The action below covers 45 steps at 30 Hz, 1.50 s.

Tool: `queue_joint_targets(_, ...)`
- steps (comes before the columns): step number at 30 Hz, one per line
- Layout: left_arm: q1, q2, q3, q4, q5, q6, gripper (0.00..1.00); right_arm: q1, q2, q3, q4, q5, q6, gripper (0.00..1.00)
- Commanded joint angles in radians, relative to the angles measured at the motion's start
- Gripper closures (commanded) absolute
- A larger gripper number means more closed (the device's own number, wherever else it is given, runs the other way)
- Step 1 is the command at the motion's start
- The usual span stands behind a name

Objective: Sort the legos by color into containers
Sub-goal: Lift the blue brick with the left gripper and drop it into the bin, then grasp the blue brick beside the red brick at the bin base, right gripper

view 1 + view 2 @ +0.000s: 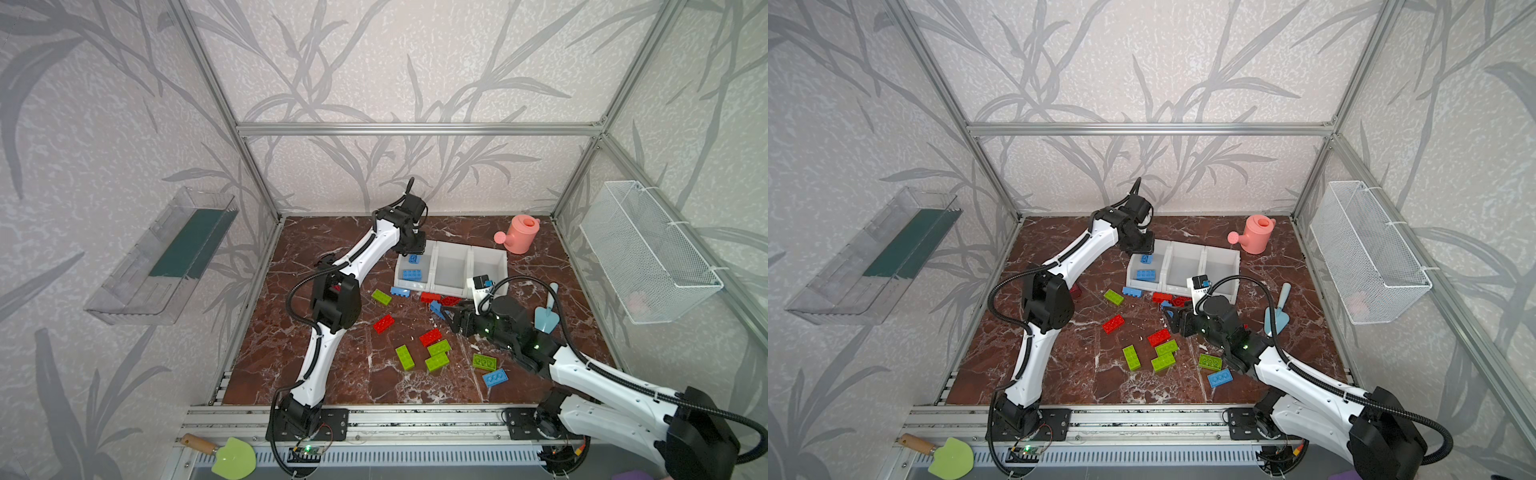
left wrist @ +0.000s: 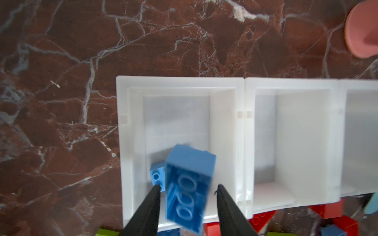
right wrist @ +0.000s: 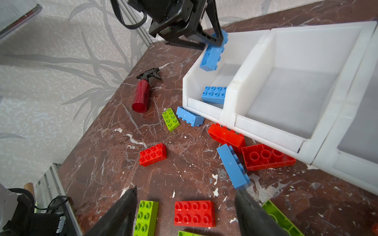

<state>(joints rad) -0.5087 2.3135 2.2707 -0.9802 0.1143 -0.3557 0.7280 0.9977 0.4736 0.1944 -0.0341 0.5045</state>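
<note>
Three joined white containers (image 1: 434, 266) stand at the back of the marble floor. My left gripper (image 2: 188, 186) hangs open over the leftmost one (image 2: 180, 81). A blurred blue lego (image 2: 190, 163) is loose between the spread fingers, clear of both, above another blue lego (image 3: 213, 95) lying in that bin. The other two bins look empty. My right gripper (image 3: 186, 190) is open low over the floor, empty, with a red lego (image 3: 194, 213) just below it and a blue lego (image 3: 233, 165) near one fingertip. Several red, green and blue legos (image 1: 439, 347) lie scattered in front of the bins.
A pink watering can (image 1: 519, 235) stands behind the bins. A blue trowel (image 1: 546, 316) lies right of my right arm. A red spray bottle (image 3: 141, 96) lies left of the bins. A wire basket (image 1: 648, 253) and a clear tray (image 1: 166, 253) hang on the side walls.
</note>
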Motion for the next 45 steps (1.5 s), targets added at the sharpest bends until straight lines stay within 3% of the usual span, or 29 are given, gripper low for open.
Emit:
queue_joint_targets(1,-0.002,-0.011,0.044,-0.048,-0.001,0.003,0.36,0.004,-0.007,0.01,-0.033,0.018,-0.02,0.24)
queue_joint_targets(6,-0.012,-0.142,-0.056,-0.014,-0.028,-0.003,0.24,0.005,0.008,0.061,-0.141,0.046,-0.06,0.24)
queue_joint_targets(15,-0.019,-0.614,-0.513,0.168,-0.053,-0.05,0.24,-0.003,0.166,0.279,-0.414,0.082,-0.202,0.27)
queue_joint_targets(21,-0.019,-0.945,-0.833,0.223,-0.116,-0.042,0.24,-0.006,0.34,0.418,-0.525,0.04,-0.265,0.36)
queue_joint_targets(25,-0.018,-1.174,-1.051,0.278,-0.159,-0.039,0.24,-0.005,0.458,0.489,-0.562,0.037,-0.289,0.48)
queue_joint_targets(30,-0.019,-1.391,-1.209,0.243,-0.177,-0.029,0.24,-0.006,0.584,0.586,-0.641,0.071,-0.311,0.59)
queue_joint_targets(36,-0.018,-1.522,-1.33,0.221,-0.176,-0.029,0.24,-0.005,0.7,0.678,-0.707,0.105,-0.33,0.62)
queue_joint_targets(45,-0.018,-1.552,-1.397,0.229,-0.193,-0.022,0.24,-0.006,0.819,0.734,-0.741,0.121,-0.333,0.66)
